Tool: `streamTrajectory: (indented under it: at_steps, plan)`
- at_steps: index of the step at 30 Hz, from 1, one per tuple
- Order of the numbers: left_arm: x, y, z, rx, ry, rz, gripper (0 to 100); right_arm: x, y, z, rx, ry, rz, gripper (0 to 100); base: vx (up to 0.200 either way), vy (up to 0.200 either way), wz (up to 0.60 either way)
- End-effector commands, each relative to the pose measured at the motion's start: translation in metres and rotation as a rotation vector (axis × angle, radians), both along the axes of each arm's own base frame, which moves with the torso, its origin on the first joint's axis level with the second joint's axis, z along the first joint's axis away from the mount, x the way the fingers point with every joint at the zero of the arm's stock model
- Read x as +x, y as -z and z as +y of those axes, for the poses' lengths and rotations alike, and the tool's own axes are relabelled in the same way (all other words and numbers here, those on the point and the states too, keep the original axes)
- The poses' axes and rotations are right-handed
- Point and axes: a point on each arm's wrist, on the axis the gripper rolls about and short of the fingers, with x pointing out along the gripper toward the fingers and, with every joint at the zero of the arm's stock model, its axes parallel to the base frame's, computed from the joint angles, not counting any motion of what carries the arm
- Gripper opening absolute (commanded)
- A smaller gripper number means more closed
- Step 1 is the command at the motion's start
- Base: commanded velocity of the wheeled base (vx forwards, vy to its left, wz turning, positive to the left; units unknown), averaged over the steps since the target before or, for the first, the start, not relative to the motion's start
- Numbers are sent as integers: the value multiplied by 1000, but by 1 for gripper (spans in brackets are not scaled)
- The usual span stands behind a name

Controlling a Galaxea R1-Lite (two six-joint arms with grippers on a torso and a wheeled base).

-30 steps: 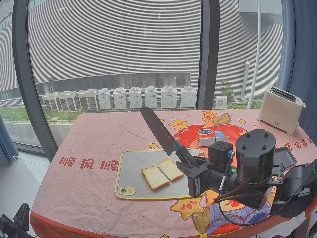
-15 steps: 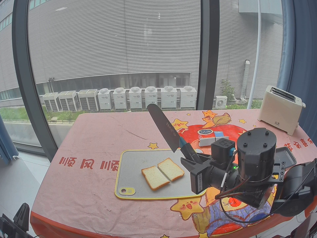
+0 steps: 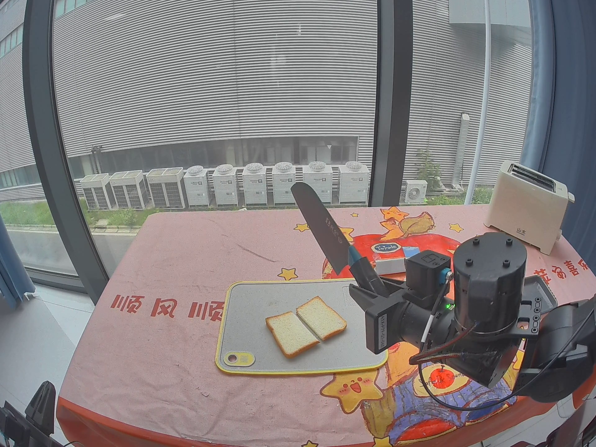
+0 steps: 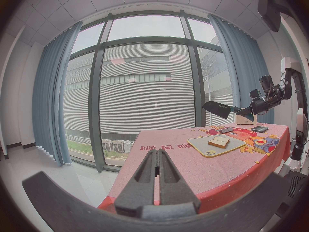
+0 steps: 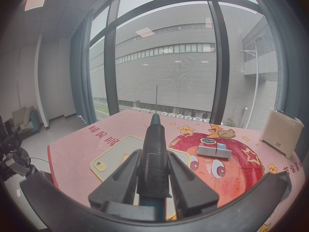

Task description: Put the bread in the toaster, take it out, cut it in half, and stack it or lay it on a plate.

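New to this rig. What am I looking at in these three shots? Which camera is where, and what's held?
It is a two-armed robot at a table. The wide picture comes from a camera on its head, looking down. The other two come from a camera on each wrist, looking along that arm's gripper. The right gripper is shut on a knife, with the blade raised in the air behind the bread. The left gripper is shut and empty, off the table's left end. On the table are a board with two bread halves side by side, a toaster and a small box.
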Motion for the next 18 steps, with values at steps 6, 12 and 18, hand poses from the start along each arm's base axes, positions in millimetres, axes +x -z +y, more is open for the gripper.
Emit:
streamTrajectory:
  at_steps: [6, 12, 18]
  plan:
    - [0, 5, 0, 0, -1, 1, 0, 0, 1, 0, -9, 19, -3, 0, 0, 0, 0]
    - [0, 5, 0, 0, -1, 1, 0, 0, -7, -5, 14, 32, -19, 0, 0, 0, 0]
    - [0, 5, 0, 0, -1, 1, 0, 3, -8, -11, 24, 55, -18, 0, 0, 0, 0]
